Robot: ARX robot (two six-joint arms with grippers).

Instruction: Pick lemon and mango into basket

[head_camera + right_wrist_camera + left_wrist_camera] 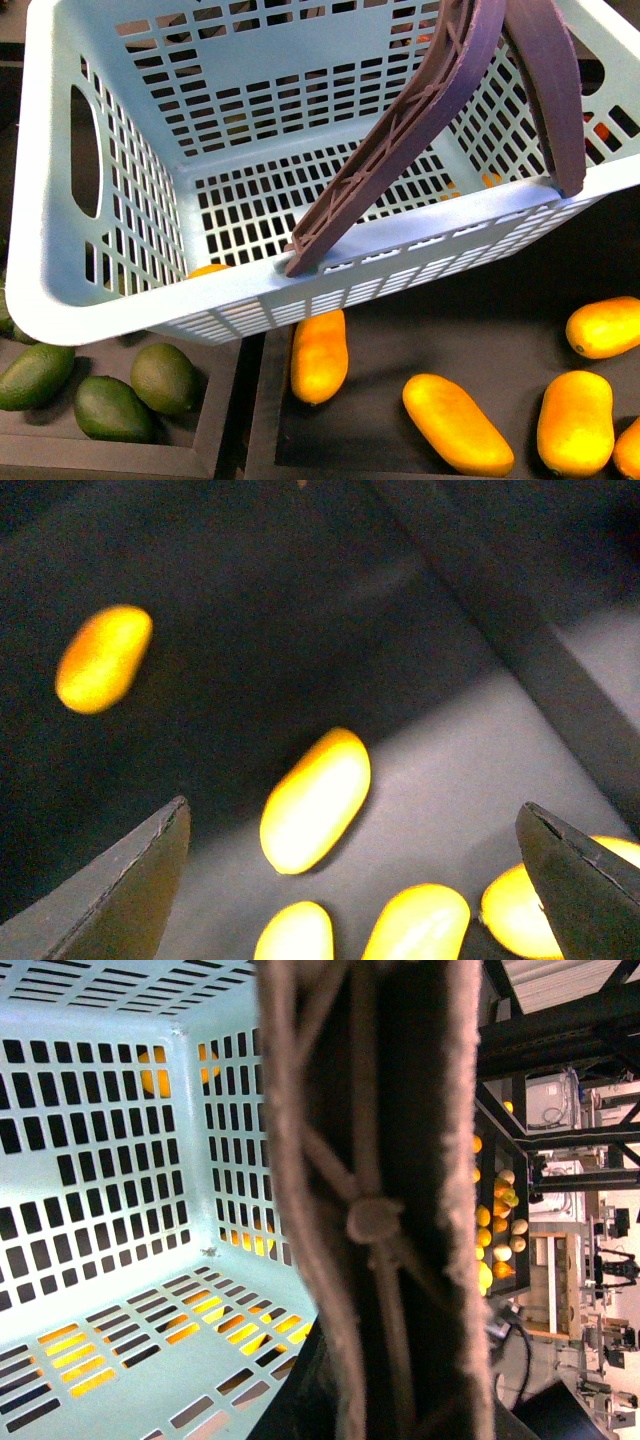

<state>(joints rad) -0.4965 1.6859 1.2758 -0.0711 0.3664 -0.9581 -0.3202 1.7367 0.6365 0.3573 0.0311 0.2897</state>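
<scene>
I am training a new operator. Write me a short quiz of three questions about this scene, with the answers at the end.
1. True or false: a fruit already lies inside the light turquoise slotted plastic basket.
2. The right gripper hangs over the smooth yellow-orange oblong mangoes. Its jaws are: A) open, holding nothing; B) shut on a mango; C) shut, holding nothing.
3. In the front view, which fruits lie to the left of the mangoes?

Key
1. True: a yellow-orange fruit is inside it.
2. A.
3. The dark green oval fruits.
</scene>
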